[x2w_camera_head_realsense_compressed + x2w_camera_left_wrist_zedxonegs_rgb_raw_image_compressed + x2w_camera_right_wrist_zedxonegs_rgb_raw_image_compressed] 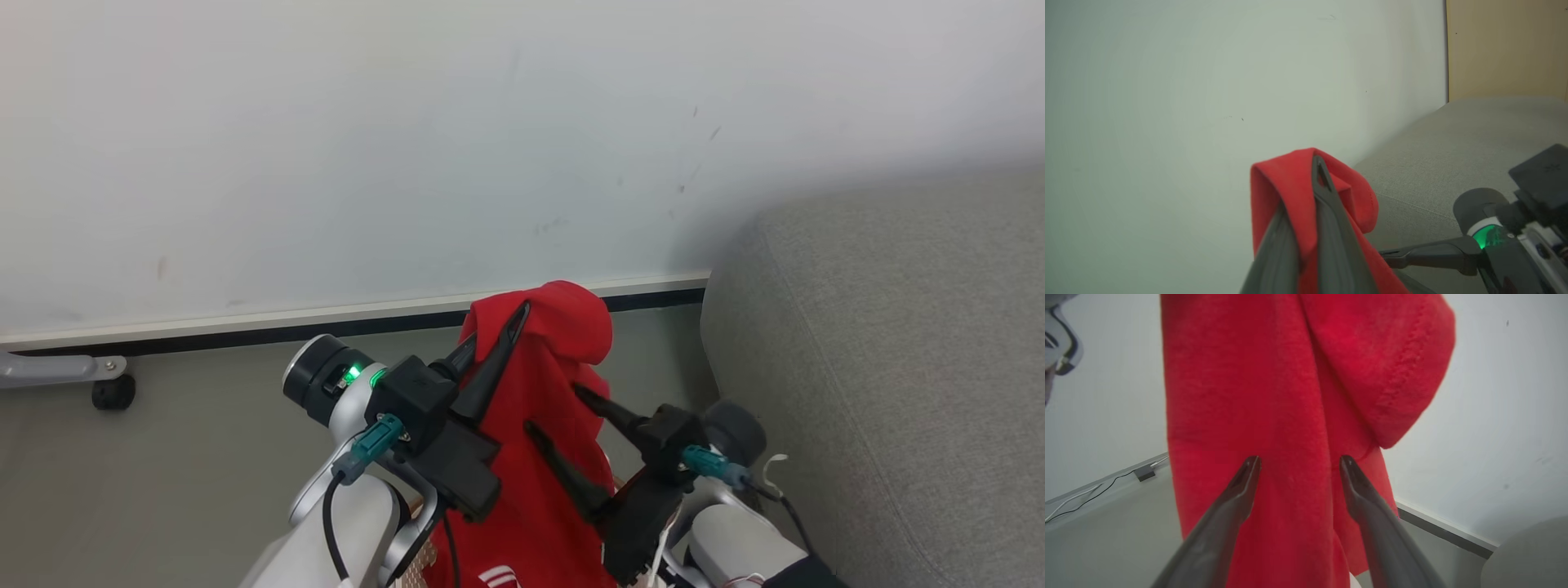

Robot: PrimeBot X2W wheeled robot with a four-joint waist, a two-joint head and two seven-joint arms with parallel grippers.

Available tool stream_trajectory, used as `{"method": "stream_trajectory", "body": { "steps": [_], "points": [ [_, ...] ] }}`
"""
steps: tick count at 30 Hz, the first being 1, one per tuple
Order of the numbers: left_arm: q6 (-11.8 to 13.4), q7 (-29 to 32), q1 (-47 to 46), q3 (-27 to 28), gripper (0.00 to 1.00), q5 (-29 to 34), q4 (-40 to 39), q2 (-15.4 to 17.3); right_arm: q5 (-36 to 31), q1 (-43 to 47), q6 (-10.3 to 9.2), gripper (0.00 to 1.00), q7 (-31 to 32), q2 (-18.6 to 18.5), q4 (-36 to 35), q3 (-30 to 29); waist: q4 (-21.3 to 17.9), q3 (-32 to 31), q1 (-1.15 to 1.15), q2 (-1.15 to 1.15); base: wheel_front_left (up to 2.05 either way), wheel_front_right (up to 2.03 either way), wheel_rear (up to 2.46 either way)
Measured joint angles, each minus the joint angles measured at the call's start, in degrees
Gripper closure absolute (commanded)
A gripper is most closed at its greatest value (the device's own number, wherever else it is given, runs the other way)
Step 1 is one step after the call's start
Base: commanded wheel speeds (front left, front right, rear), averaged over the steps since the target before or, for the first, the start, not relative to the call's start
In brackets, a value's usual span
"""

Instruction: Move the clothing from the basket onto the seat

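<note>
A red piece of clothing [563, 343] hangs from my left gripper [498, 324], which is shut on its top fold, held high in front of the wall. The garment drapes down, and a white stripe shows near its bottom. In the left wrist view the fabric [1290, 179] folds over my left gripper [1300, 183]. My right gripper [555, 408] stands open, its fingers spread against the hanging cloth just below. The right wrist view has the red cloth [1249, 375] close ahead of the open right gripper [1299, 461]. The grey seat [882, 367] rises at the right. A sliver of the basket's perforated wall [418, 567] peeks out at the bottom.
A white wall [408, 122] with a dark baseboard [245, 333] stands close ahead. A black caster [113, 392] on a grey frame sits at the left on the grey floor. A cable [1106, 486] runs along the baseboard. A wooden panel [1506, 49] stands behind the seat.
</note>
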Motion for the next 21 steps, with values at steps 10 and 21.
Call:
{"method": "stream_trajectory", "body": {
  "steps": [10, 21],
  "points": [
    [0.0, 1.49, -0.02, -0.79, 1.0, -0.01, -2.49, -0.13, 5.67, -3.05, 0.01, 0.51, 0.0, 0.01, 4.13, 8.36, 0.57, 0.62, 0.0, 0.0, 0.0, 0.0, 0.0],
    [0.47, 2.43, 0.29, 0.09, 0.74, -0.68, -3.85, 0.32, 11.46, -5.27, 0.04, 1.0, 0.0, 0.03, 4.85, 11.16, 0.32, 1.04, 0.0, 0.0, 0.0, 0.0, 0.0]
  ]
}}
